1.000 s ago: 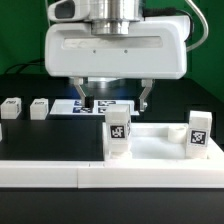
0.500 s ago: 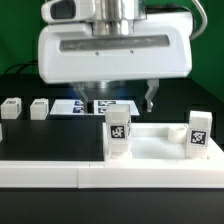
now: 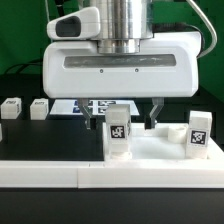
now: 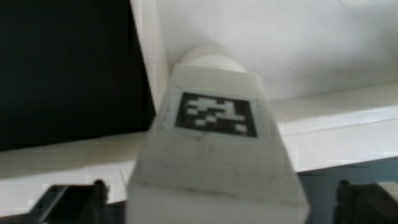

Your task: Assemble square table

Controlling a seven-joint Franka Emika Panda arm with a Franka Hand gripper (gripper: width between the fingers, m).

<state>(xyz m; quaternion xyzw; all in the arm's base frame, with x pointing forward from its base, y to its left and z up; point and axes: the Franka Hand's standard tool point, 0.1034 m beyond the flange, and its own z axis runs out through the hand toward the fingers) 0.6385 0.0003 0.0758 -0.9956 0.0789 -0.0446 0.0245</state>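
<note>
arm: pointing straight down over upright leg (image 3: 118, 140) | gripper (image 3: 122, 123): jaws wide, straddling leg, not gripping

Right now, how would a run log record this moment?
gripper: open | holding: nothing | position: over upright table leg
</note>
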